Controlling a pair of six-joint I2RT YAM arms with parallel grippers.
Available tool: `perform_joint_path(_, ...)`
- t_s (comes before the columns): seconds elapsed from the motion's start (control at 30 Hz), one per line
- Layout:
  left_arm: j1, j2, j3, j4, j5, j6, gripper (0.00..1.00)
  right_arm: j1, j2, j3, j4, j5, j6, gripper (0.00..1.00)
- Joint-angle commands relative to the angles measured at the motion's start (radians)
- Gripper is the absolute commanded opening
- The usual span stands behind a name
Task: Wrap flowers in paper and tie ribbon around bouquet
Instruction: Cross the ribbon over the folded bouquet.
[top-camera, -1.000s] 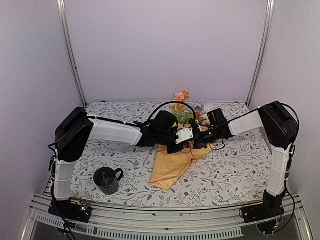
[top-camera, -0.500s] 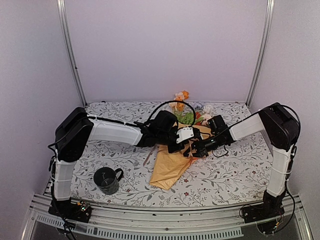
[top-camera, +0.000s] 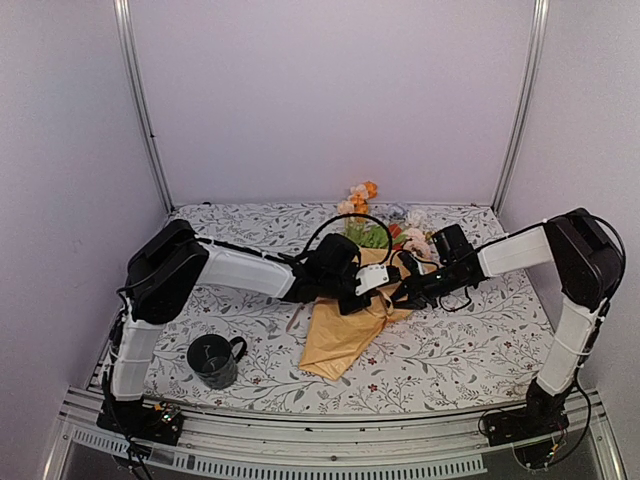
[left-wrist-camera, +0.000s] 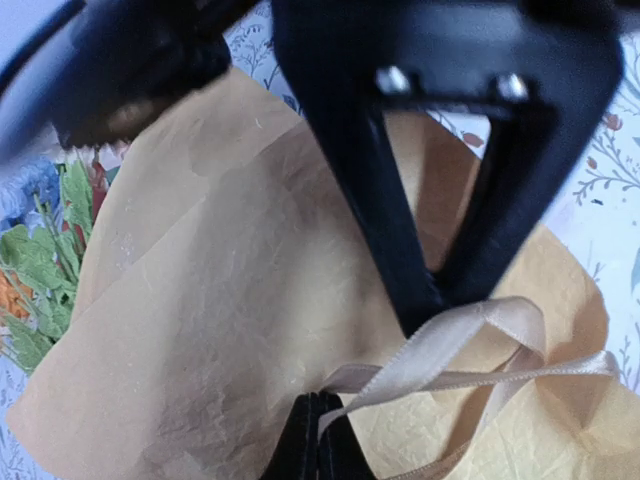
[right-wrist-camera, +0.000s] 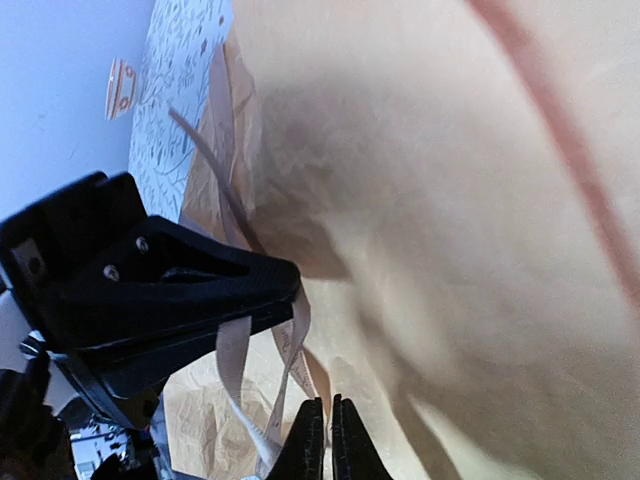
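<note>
Centre frame: left gripper (left-wrist-camera: 318, 402) pinching ribbon (left-wrist-camera: 470, 325) atop bouquet (top-camera: 342, 338) — right gripper (left-wrist-camera: 430, 305) easing open beside ribbon loop. Yellow paper (left-wrist-camera: 200, 300) cone holding flowers (top-camera: 358, 200), heads pointing up-frame; black mug (top-camera: 212, 360) standing lower left.

crinkly matt paper (left-wrist-camera: 200, 300), smooth tan ribbon (left-wrist-camera: 470, 335) w/ slight satin sheen, printed cloth tablecloth (top-camera: 450, 350)

Back wall (top-camera: 330, 100) plain pale lavender, no windows; side walls left (top-camera: 50, 150) and right (top-camera: 600, 120) same finish. Two aluminium posts, left (top-camera: 140, 100) and right (top-camera: 522, 100), run up at the back corners. Table (top-camera: 470, 340) covered by a white cloth with a leafy vine print. Slotted aluminium rail (top-camera: 330, 445) along the near edge. Light even and diffuse, soft shadows only.
</note>
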Motion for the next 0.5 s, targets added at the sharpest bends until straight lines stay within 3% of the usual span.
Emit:
perform_joint_path(0.0,0.005,0.042,0.036,0.031,0.014,-0.040,0.00,-0.014,-0.093,-0.023,-0.005,0.184,0.081,0.07)
perform_joint_path(0.47,0.005,0.082,0.041,0.045,0.013,-0.057,0.00,0.098,-0.224,-0.149,0.210,0.254,0.293,0.06)
